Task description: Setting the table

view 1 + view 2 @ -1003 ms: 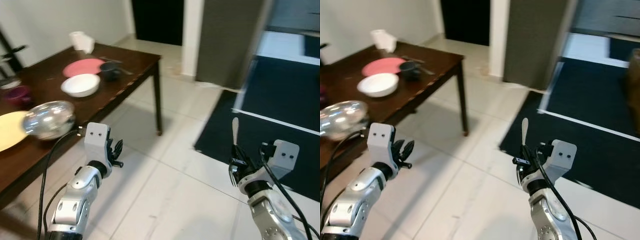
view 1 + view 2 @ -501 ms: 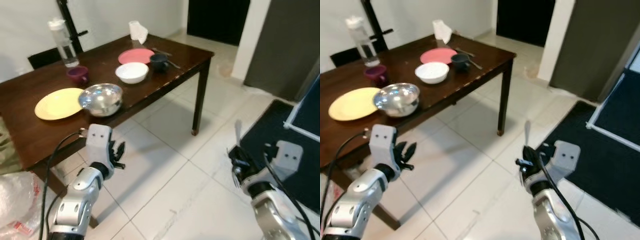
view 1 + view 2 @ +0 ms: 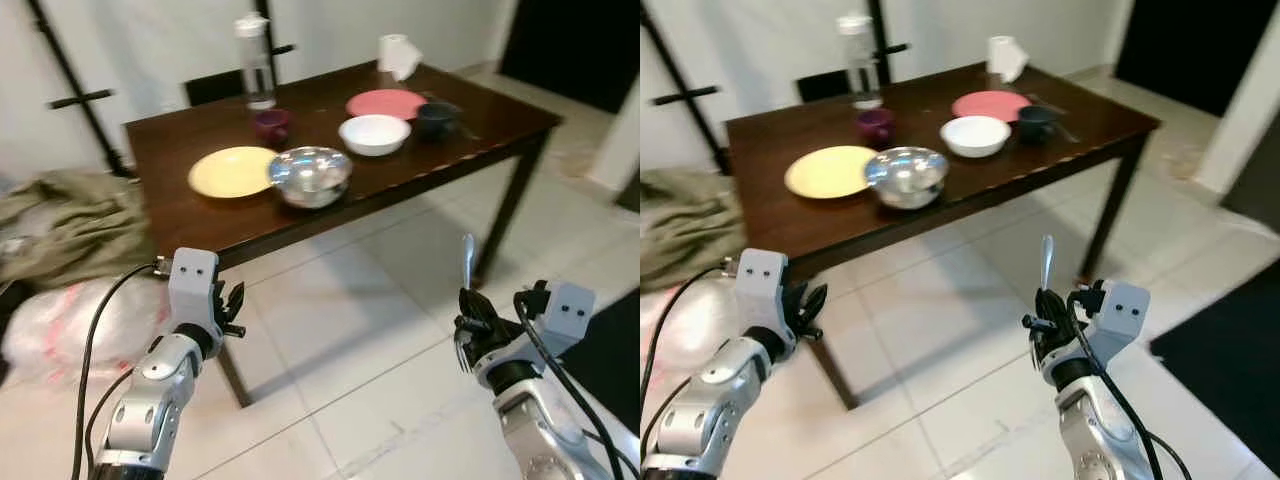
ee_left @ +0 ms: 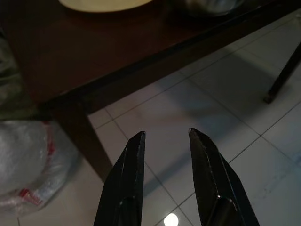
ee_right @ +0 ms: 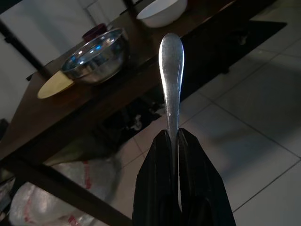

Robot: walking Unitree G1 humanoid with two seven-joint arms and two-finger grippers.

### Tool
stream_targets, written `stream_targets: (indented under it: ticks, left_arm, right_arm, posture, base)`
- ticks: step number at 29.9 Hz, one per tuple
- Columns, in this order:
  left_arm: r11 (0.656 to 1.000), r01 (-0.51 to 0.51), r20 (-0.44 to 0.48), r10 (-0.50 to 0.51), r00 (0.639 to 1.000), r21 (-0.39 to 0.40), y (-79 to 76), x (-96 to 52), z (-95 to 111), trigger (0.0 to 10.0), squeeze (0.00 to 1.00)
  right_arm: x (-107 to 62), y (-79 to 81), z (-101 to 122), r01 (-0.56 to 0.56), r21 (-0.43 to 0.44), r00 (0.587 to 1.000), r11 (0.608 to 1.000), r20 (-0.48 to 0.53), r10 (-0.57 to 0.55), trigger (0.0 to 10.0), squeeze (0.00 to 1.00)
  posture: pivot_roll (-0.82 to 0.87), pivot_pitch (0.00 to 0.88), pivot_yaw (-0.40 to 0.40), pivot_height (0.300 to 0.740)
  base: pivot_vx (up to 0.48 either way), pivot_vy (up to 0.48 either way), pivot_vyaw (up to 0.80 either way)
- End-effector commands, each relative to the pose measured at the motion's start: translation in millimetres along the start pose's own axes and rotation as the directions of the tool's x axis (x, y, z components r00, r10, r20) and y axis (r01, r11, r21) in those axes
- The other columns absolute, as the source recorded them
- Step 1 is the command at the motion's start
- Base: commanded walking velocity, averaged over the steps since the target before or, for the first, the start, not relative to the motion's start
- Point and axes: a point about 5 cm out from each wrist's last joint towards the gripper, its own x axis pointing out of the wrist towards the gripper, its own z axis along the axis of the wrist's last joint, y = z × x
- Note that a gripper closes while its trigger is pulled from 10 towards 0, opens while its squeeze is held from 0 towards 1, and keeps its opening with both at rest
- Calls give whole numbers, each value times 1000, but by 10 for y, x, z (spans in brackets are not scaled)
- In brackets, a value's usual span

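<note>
Right pincer (image 3: 468,330): raised over the tiled floor, away from the dark wooden surface (image 3: 180,190); fingers clamped on a silver metal utensil handle (image 5: 171,70) that stands upright.
Left pincer (image 4: 165,141): held low near the surface's front corner leg, fingers narrowly parted, gripping nothing.
On the surface: round yellow plate (image 3: 232,171), shiny steel bowl (image 3: 310,176), white bowl (image 3: 374,133), pink plate (image 3: 385,103), dark small bowl (image 3: 437,117), purple cup (image 3: 271,124), clear bottle (image 3: 256,62), paper roll (image 3: 397,54).
Floor beside: white plastic bag (image 3: 85,320), olive cloth heap (image 3: 65,220).
</note>
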Motion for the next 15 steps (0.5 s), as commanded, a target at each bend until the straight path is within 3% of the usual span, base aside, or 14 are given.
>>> stream_targets:
  ticks: [1,15]
  left_arm:
    - [1000,-16,-27,16,1000,9,41,-16,-64,10000,0]
    - [1000,-15,-28,16,999,18,40,12,-63,10000,0]
  right_arm:
    - [-16,-2,-11,1,11,1000,1000,-6,-1,10000,0]
    - [-3,8,-1,-9,13,1000,1000,1,9,10000,0]
  posture:
    - [-65,120,136,740]
    - [-68,104,139,740]
  base:
    - [0,0,788]
    - [0,0,788]
